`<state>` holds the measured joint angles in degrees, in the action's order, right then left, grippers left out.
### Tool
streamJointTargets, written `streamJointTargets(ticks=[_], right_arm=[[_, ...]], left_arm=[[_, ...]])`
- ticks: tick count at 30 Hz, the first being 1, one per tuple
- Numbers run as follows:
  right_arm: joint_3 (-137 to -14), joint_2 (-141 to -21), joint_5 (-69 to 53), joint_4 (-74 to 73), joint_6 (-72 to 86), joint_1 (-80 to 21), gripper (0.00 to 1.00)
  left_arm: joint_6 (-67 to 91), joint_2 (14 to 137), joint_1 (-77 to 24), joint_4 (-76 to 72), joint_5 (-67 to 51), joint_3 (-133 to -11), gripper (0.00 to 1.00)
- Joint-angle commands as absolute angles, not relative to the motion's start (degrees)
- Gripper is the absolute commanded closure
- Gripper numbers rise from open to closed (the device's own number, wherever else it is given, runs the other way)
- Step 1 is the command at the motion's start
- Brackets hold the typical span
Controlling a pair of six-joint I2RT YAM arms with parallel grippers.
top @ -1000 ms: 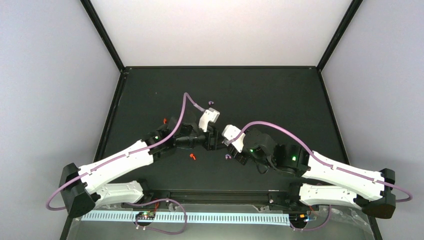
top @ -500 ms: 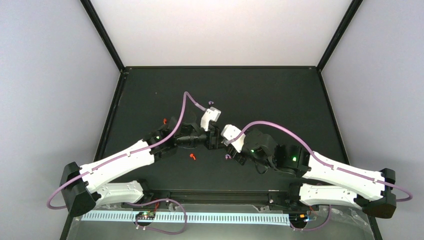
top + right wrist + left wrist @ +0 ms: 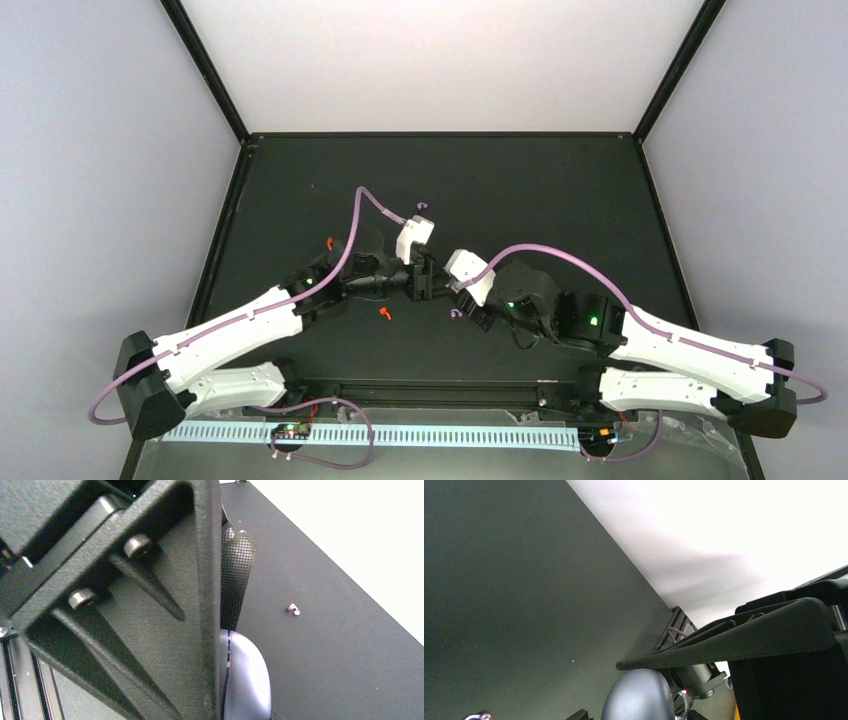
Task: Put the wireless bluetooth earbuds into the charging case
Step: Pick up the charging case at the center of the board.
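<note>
From above, my left pincer (image 3: 427,280) and my right pincer (image 3: 447,289) meet tip to tip over the middle of the black table (image 3: 560,200). They are so close together that I cannot tell how far either one is open. I count four earbuds, all loose on the table: two lavender and two red-orange. One lavender earbud (image 3: 422,206) lies beyond my left pincer, toward the far edge. The other lavender earbud (image 3: 456,314) lies just on the near side of my right pincer. One red-orange earbud (image 3: 384,313) lies on the near side of my left pincer. The second red-orange earbud (image 3: 329,241) is well out to that pincer's left, beside my left arm (image 3: 230,330). The charging case is hidden here between the two pincers.

From my left wrist I see one charging case (image 3: 639,696) — a rounded lavender-grey pebble — at the bottom edge. It sits right under one black finger (image 3: 724,647), which seems to touch its top. The other finger is out of view, so I cannot tell whether I grip it. One lavender earbud (image 3: 478,716) shows at the bottom left, apart from the case.

From my right wrist the case (image 3: 246,677), seam showing, sits against my pincer's black body, with a cross-hatched pad (image 3: 238,575) meeting its upper end. I cannot tell my grip here either. One pale earbud (image 3: 293,609) lies beyond, well apart.
</note>
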<state>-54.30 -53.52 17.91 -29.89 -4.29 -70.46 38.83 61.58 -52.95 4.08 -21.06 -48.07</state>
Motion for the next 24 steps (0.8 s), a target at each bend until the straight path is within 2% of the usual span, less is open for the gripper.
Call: streamJointTargets(ticks=[1, 9, 18, 24], right_arm=[[-53.59, -51.71, 22.23, -26.33, -3.56, -70.31, 0.99], [-53.06, -51.05, 22.02, -26.08, -3.15, -70.31, 0.99], [-53.12, -50.88, 21.26, -25.4, -2.99, -70.26, 0.99], [-53.26, -50.92, 20.75, -25.05, -3.06, -70.31, 0.99]], left_arm=[[40.37, 59.9, -53.7, 4.48, -24.25, -46.35, 0.5], [41.52, 58.73, -53.7, 2.98, -25.25, -44.98, 0.6], [42.2, 59.38, -53.7, 1.31, -26.8, -44.68, 0.58], [42.37, 59.94, -53.79, 0.39, -27.89, -44.87, 0.61]])
